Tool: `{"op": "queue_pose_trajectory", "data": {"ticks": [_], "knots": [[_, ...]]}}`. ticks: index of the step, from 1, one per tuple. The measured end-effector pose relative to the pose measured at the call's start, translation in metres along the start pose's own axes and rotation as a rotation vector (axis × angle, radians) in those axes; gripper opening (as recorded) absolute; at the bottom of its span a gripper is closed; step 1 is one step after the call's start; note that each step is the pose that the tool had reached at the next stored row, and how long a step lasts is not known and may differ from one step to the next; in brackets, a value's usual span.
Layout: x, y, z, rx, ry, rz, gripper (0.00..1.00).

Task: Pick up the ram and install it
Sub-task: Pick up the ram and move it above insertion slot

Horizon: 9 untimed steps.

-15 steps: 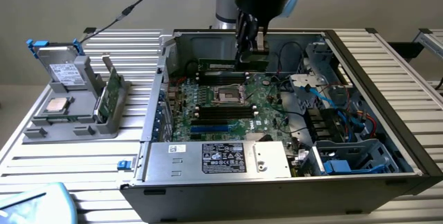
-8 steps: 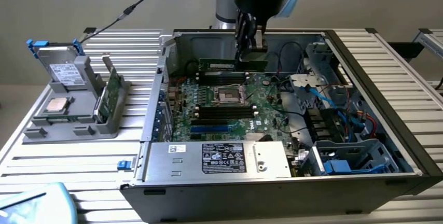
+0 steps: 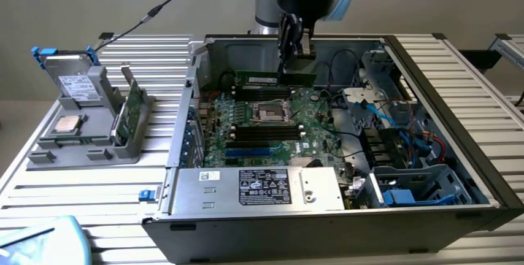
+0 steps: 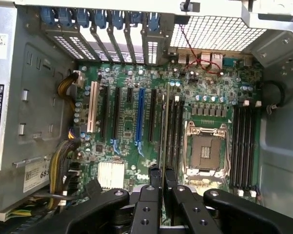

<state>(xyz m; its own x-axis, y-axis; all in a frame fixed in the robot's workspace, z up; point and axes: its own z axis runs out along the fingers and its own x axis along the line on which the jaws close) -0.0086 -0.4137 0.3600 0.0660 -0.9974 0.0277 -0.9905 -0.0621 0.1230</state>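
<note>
The ram point(image 3: 274, 80), a long green stick with a pale sticker, hangs level inside the open computer case point(image 3: 458, 136), and my gripper point(image 3: 294, 61) is shut on its top edge. It sits well above the near black memory slots point(image 3: 262, 92), in front of the empty processor socket point(image 3: 270, 113). In the wrist view the ram point(image 4: 163, 131) appears edge-on as a thin line between the fingertips of my gripper point(image 4: 162, 172), running beside one bank of black slots point(image 4: 174, 131). The socket point(image 4: 205, 152) lies beyond it, and a second bank of slots point(image 4: 244, 141) past that.
On the exterior view's left, a grey holder point(image 3: 82, 151) carries a boxy drive point(image 3: 76, 84), a square silver processor chip point(image 3: 67, 125) and another green stick point(image 3: 131, 108). The power supply point(image 3: 254, 188) fills the case front. Cables and a drive cage point(image 3: 409, 185) crowd the right side.
</note>
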Motion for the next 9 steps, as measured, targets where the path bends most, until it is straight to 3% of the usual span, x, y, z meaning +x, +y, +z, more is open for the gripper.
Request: {"op": "queue_pose_trajectory", "data": {"ticks": [2,5,9], "knots": [[-0.006,-0.0014,0.0009,-0.0009,0.0136,0.002,0.15],[-0.014,-0.0021,0.0022,0.0003,0.0248,0.003,0.15],[-0.018,-0.0023,0.0029,0.0188,0.0329,0.005,0.15]]}}
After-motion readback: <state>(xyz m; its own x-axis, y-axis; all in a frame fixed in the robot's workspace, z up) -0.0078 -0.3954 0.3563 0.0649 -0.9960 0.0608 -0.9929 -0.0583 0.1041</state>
